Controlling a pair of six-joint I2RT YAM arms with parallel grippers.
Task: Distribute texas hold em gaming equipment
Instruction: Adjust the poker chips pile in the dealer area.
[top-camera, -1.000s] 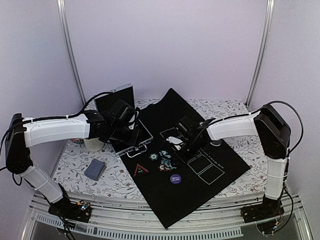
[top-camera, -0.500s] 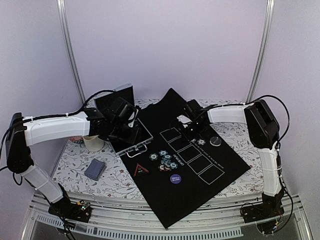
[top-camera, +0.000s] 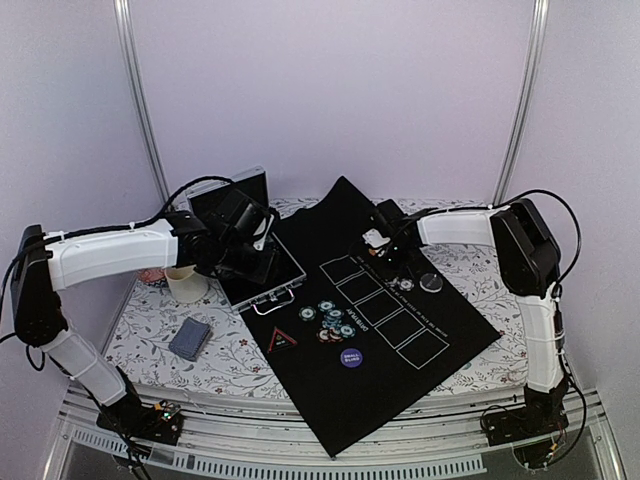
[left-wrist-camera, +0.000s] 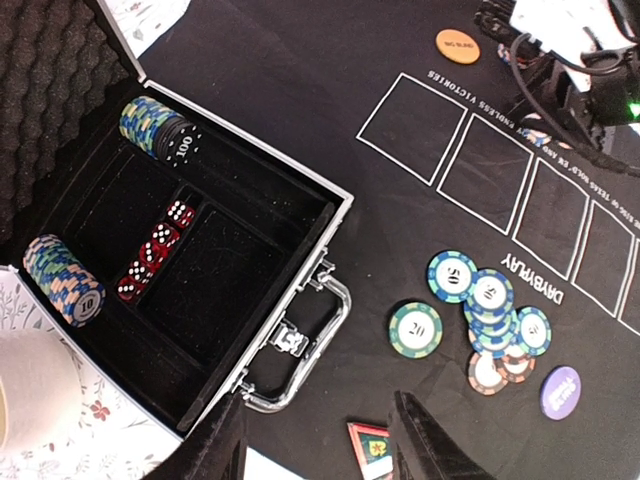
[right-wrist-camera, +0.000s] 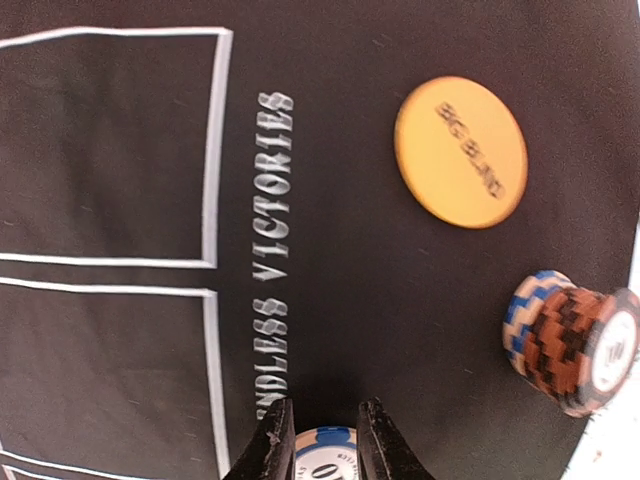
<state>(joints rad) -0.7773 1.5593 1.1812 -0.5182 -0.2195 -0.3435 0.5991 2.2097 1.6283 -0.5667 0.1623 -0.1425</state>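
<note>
Several teal, blue and red poker chips (top-camera: 330, 318) (left-wrist-camera: 490, 315) lie loose on the black mat (top-camera: 340, 400). My right gripper (top-camera: 383, 243) (right-wrist-camera: 325, 445) hangs low over the mat's far edge, shut on a blue-and-white chip (right-wrist-camera: 325, 458). Beyond it lie the orange button (right-wrist-camera: 460, 150) (left-wrist-camera: 457, 45) and a small chip stack (right-wrist-camera: 570, 345) standing upright. My left gripper (top-camera: 258, 262) (left-wrist-camera: 320, 450) hovers open and empty above the case's handle (left-wrist-camera: 310, 335). The red-edged triangle (left-wrist-camera: 372, 448) (top-camera: 282, 338) and purple button (top-camera: 351, 355) (left-wrist-camera: 560, 392) sit near the mat's front. A grey-blue card deck (top-camera: 190, 338) rests on the left.
The open silver case (left-wrist-camera: 330, 215) (top-camera: 230, 200) holds two chip stacks (left-wrist-camera: 155, 125) and red dice (left-wrist-camera: 150, 255). A pale cup (top-camera: 185, 283) stands left of the case. A dark round button (top-camera: 430, 282) and a lone chip (top-camera: 405, 285) lie on the mat's right side.
My right gripper has travelled from the chips in the middle of the mat to the mat's far edge, carrying a chip. The left arm has barely shifted.
</note>
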